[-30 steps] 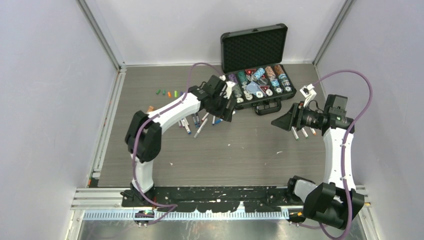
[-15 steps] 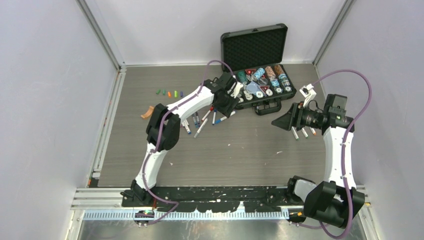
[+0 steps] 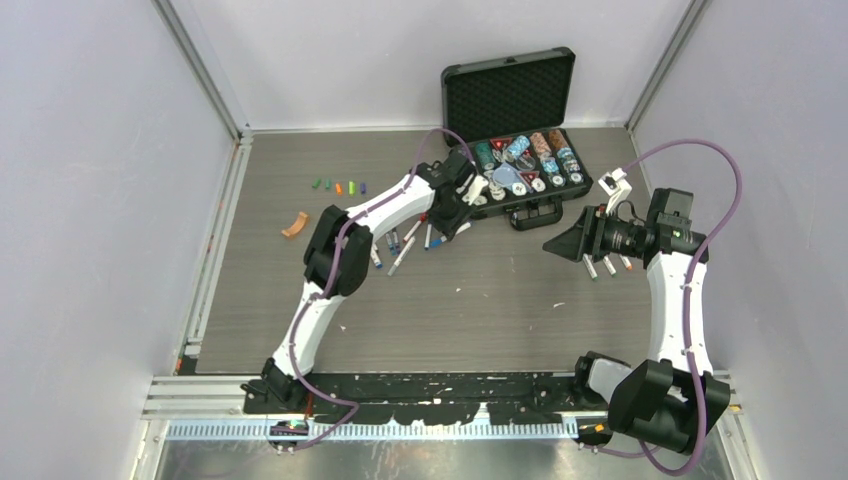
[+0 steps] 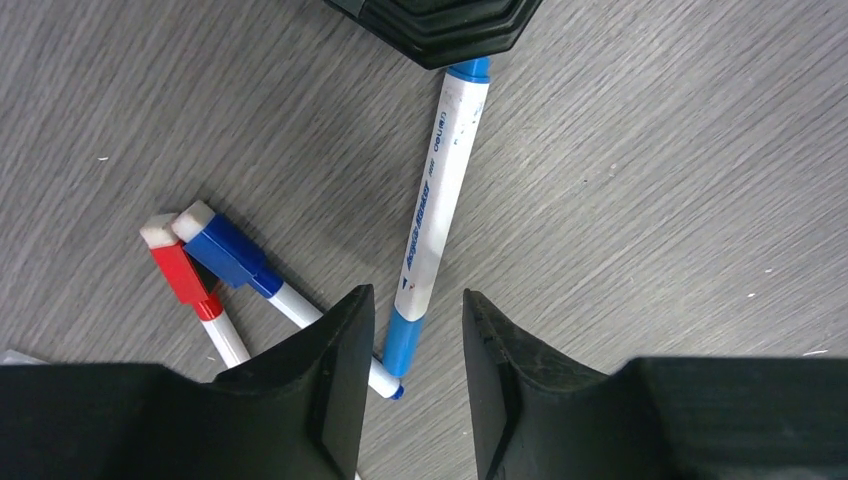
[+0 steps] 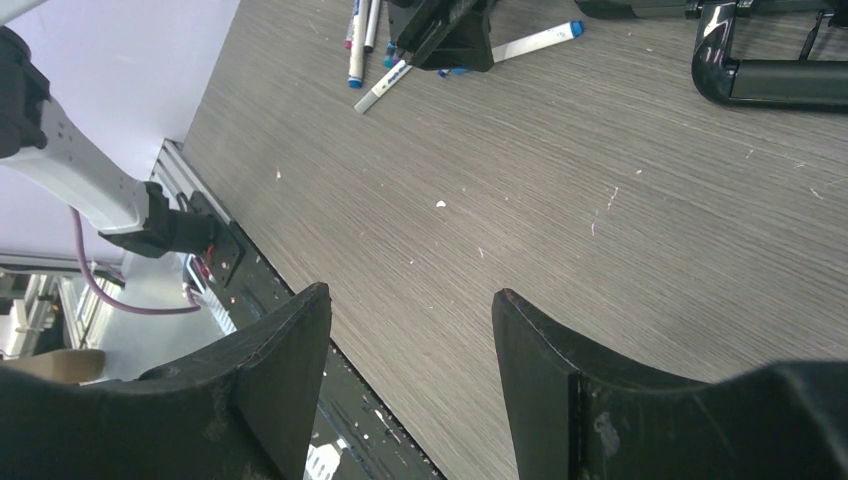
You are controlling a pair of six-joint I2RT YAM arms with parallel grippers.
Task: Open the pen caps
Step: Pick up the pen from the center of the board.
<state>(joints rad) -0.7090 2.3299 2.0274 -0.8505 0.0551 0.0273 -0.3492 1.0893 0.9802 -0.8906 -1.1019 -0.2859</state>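
Note:
In the left wrist view a white pen (image 4: 437,190) lies on the table, its light-blue pen cap (image 4: 403,342) between the fingertips of my left gripper (image 4: 416,292). The jaws are open, a small gap on each side of the cap. Beside it lie a red-capped pen (image 4: 183,275) and a dark-blue-capped pen (image 4: 232,257). From above, my left gripper (image 3: 456,222) is low over the right end of the pen cluster (image 3: 400,242). Several loose pen caps (image 3: 338,186) lie in a row at the far left. My right gripper (image 3: 560,245) hangs open and empty above the table.
An open black case (image 3: 560,195) of poker chips stands just behind the left gripper; its handle (image 5: 760,80) shows in the right wrist view. More pens (image 3: 606,266) lie under the right arm. An orange curved piece (image 3: 294,224) lies at the left.
The left arm has come down lower over the pens, and its jaws have narrowed around the light-blue cap. The right arm has not moved.

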